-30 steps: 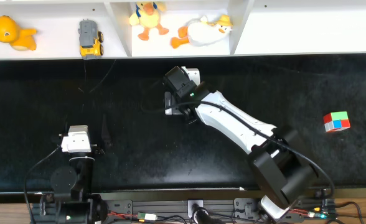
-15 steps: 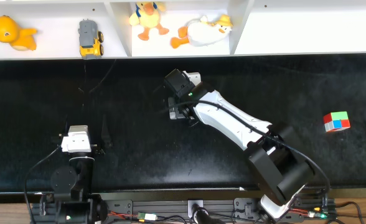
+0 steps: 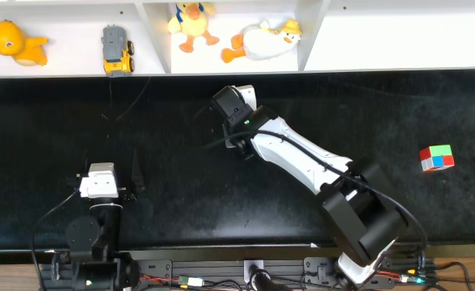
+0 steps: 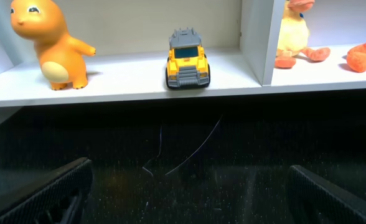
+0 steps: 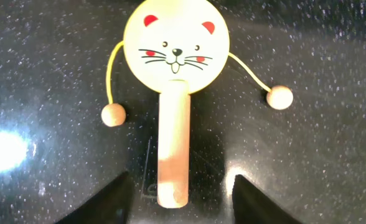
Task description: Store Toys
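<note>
A wooden rattle drum with a cat face (image 5: pixel 176 46), a straight handle (image 5: pixel 173 155) and two beads on strings lies flat on the black table. My right gripper (image 5: pixel 182 204) is open right above the handle's end, one finger on each side and not touching it. In the top view the right gripper (image 3: pixel 231 136) is at the table's middle, close to the shelf. My left gripper (image 4: pixel 186 199) is open and holds nothing, low over the table facing the shelf, near the front left (image 3: pixel 108 162).
A white shelf (image 3: pixel 318 36) runs along the far edge. It holds an orange creature (image 3: pixel 15 42), a yellow truck (image 3: pixel 117 50), a yellow duck plush (image 3: pixel 193 23) and a white duck plush (image 3: pixel 262 40). A coloured cube (image 3: pixel 436 158) lies at the right.
The right arm's wrist has turned and shifted a little over the rattle drum. The left arm has not moved.
</note>
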You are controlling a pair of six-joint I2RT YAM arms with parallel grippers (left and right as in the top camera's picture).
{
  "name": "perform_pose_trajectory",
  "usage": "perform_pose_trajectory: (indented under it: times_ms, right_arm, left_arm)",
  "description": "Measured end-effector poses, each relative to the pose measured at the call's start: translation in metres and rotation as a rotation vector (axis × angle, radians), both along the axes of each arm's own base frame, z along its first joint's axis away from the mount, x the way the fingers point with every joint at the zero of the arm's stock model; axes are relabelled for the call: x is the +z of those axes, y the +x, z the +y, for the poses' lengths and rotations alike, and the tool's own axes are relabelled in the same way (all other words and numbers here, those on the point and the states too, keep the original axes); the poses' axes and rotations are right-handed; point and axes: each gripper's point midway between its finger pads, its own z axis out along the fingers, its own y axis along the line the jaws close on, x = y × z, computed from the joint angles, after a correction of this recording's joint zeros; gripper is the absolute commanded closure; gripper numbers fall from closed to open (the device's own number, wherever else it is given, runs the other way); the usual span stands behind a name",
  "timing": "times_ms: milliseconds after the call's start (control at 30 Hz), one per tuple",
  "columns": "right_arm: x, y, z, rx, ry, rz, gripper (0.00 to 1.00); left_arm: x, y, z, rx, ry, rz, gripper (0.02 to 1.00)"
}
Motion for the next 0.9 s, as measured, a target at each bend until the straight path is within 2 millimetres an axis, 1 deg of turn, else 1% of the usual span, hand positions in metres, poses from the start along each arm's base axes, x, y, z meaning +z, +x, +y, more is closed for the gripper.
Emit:
perform_pose_trajectory:
  times_ms: [100,333,600,767,800,900]
  right_arm:
    - [-0.002,0.000,0.000,0.001,-0.005,0.005,0.566]
    - [-0.005,0.000,0.000,0.001,-0.008,0.008,0.546]
    - [0.000,0.011,0.007,0.013,0.020,-0.042,0.564]
    - [-0.007,0.010,0.006,0.015,0.008,-0.030,0.566]
    - [-0.010,0.010,0.006,0.014,0.003,-0.024,0.579]
    - [-0.011,0.011,0.007,0.011,0.007,-0.025,0.783]
  left_arm:
    - [0.000,0.000,0.000,0.000,0.000,0.000,0.020]
    - [0.000,0.000,0.000,0.000,0.000,0.000,0.020]
    - [0.000,0.000,0.000,0.000,0.000,0.000,0.020]
    - [0.000,0.000,0.000,0.000,0.000,0.000,0.020]
    - [0.000,0.000,0.000,0.000,0.000,0.000,0.020]
    - [0.000,0.000,0.000,0.000,0.000,0.000,0.020]
